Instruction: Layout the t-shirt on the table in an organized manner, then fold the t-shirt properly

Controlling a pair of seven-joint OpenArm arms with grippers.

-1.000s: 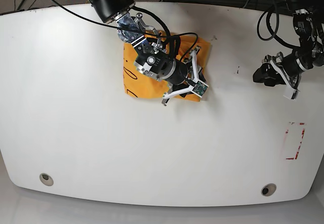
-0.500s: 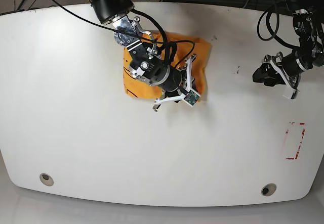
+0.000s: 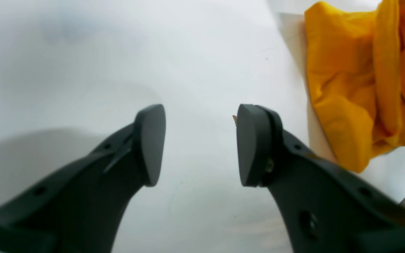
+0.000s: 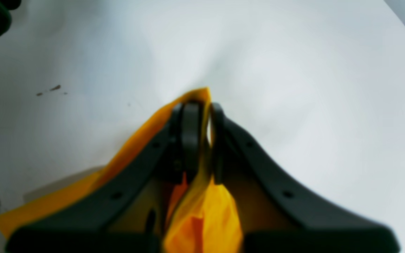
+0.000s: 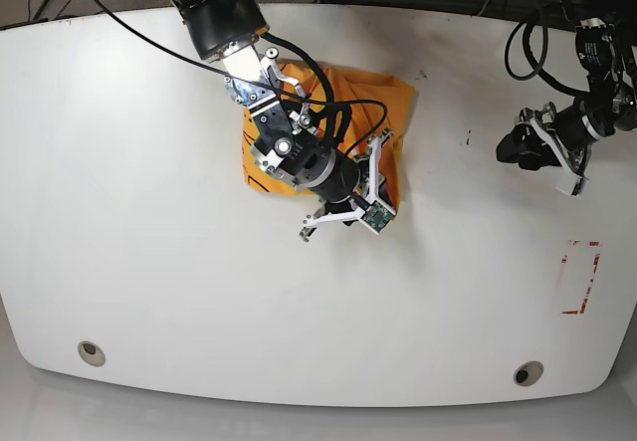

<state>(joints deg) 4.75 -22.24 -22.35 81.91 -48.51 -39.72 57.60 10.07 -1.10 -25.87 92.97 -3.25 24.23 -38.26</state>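
Base view first. You see the t-shirt (image 5: pixel 383 112) lying bunched up in a heap on the table (image 5: pixel 149 262), near the far edge and a bit left of the middle. It's not flat yet, so you're at the laying-out step, w/ folding not begun. The right arm leans over the heap, and the right gripper (image 5: pixel 343 205) is down at the near edge of the cloth; its own body hides the tips from up here. The left gripper (image 5: pixel 521 148) hangs over bare table way off on the other side, well apart from the shirt. A red box mark (image 5: pixel 578 278) sits near that side too.

Left wrist view next. You see the left gripper (image 3: pixel 199 144) w/ both fingers partway apart and nothing btwn them, just white table (image 3: pixel 83 52) below. The t-shirt (image 3: pixel 350 95) shows only as a crumpled lump in the top right corner.

Right wrist view last. You see the right gripper (image 4: pixel 198 138) squeezed tight on a thin fold of the t-shirt (image 4: pixel 206 218). A pointy bit of cloth pokes out past the tips, and more cloth hangs behind the fingers over the table (image 4: pixel 294 70).

What I think comes next: you let go of that pinched edge, then close the right gripper again for a new hold. The left arm prob needs to come over and grab another edge, so the shirt can be stretched flat.
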